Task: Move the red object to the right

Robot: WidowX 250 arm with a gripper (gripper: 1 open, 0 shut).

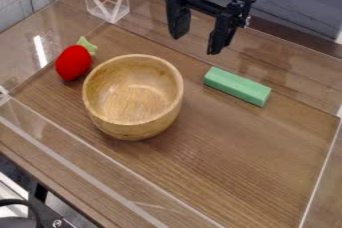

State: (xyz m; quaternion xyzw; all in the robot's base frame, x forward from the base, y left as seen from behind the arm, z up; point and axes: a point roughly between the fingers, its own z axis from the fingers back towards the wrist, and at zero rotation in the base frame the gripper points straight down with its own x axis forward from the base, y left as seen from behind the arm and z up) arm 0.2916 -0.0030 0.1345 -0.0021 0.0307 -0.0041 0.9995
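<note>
Gripper (pixel 197 34): jaws spread wide, holding nothing, poised behind the wooden bowl (pixel 132 95).
Red object (pixel 75 60): rests just left of the bowl, untouched.
Green block (pixel 238 86): lies right of the bowl.
Risk: carry it low and you may strike the bowl's rim; a shallow pinch may let the rounded toy slip.

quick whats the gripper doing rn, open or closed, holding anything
Gripper: open, fingers apart, holding nothing, up above the table behind the bowl.
</note>
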